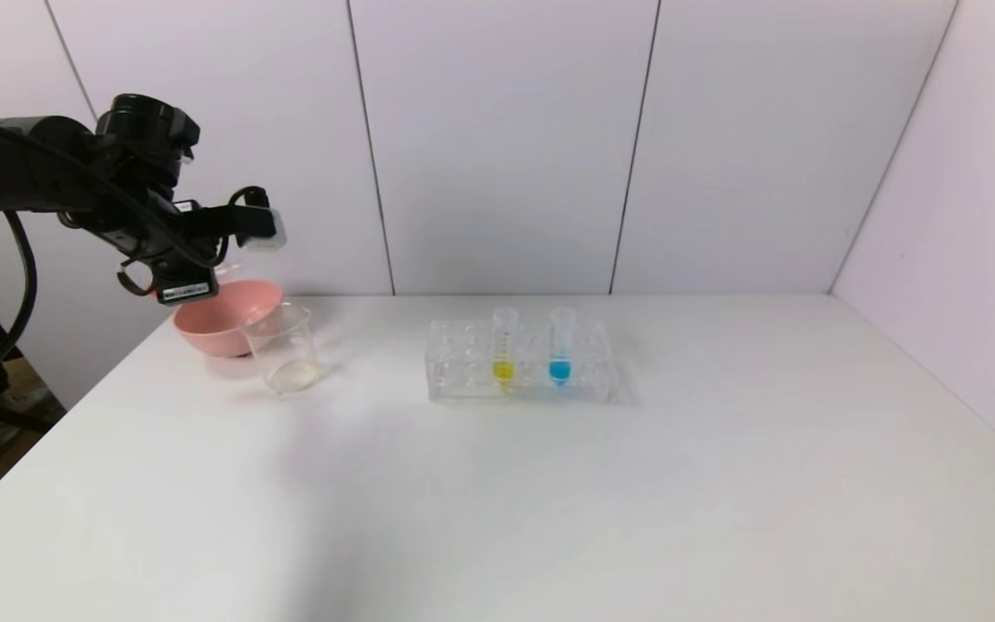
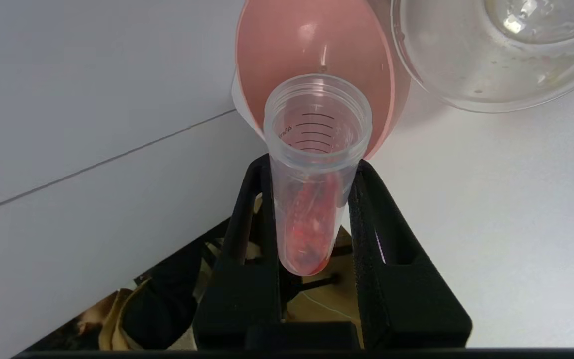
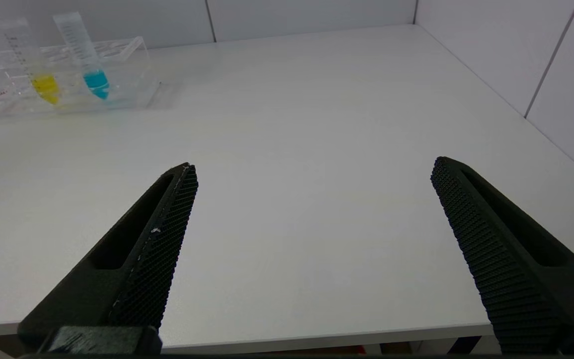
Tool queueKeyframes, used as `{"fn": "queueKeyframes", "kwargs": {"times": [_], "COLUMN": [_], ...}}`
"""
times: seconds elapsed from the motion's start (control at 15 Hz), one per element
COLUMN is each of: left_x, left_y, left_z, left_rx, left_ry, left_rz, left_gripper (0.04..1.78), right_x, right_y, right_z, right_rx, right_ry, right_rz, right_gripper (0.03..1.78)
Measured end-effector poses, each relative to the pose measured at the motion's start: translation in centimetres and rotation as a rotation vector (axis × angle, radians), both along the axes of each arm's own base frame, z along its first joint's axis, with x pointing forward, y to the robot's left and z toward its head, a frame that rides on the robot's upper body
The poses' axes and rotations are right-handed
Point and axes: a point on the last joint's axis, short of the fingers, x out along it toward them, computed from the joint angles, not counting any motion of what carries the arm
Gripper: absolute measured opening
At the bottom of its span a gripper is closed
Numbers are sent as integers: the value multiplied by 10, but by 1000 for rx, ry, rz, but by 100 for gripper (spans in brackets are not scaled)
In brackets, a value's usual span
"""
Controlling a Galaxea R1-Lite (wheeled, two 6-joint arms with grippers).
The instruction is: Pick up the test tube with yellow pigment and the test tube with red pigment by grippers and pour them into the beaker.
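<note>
My left gripper (image 2: 312,162) is shut on the test tube with red pigment (image 2: 312,209). Red liquid is smeared along the tube's inner wall and tip. The tube's open mouth points over the pink bowl (image 2: 312,45), beside the clear beaker (image 2: 496,55). In the head view the left arm (image 1: 152,216) hangs above the bowl (image 1: 221,321) and the beaker (image 1: 283,350) at the table's far left. The test tube with yellow pigment (image 1: 504,350) stands upright in the clear rack (image 1: 463,380); it also shows in the right wrist view (image 3: 33,65). My right gripper (image 3: 314,167) is open and empty above the table's front edge.
A tube with blue liquid (image 1: 560,345) stands in the rack next to the yellow one. White wall panels close the table at the back and on the right. The table's left edge drops off beside the bowl.
</note>
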Motion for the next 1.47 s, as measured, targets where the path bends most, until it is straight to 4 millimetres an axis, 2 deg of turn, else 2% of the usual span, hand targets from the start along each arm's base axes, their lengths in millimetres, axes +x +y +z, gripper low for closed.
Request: {"fn": "queueKeyframes", "kwargs": {"times": [0.47, 0.73, 1.0, 1.47], "left_x": [-3, -12, -18, -18], "left_y": [-24, -39, -54, -58], "left_z": [-18, -25, -23, -18], "left_rx": [84, 165, 255, 331], "left_ry": [79, 131, 146, 146], "left_rz": [-26, -8, 41, 103], "left_gripper": [43, 43, 43, 43], "right_x": [0, 0, 0, 0], "right_y": [0, 0, 0, 0], "right_z": [0, 0, 0, 0], "right_rx": [0, 0, 0, 0], "right_ry": [0, 0, 0, 0], "right_rz": [0, 0, 0, 0], "right_gripper": [171, 171, 171, 171]}}
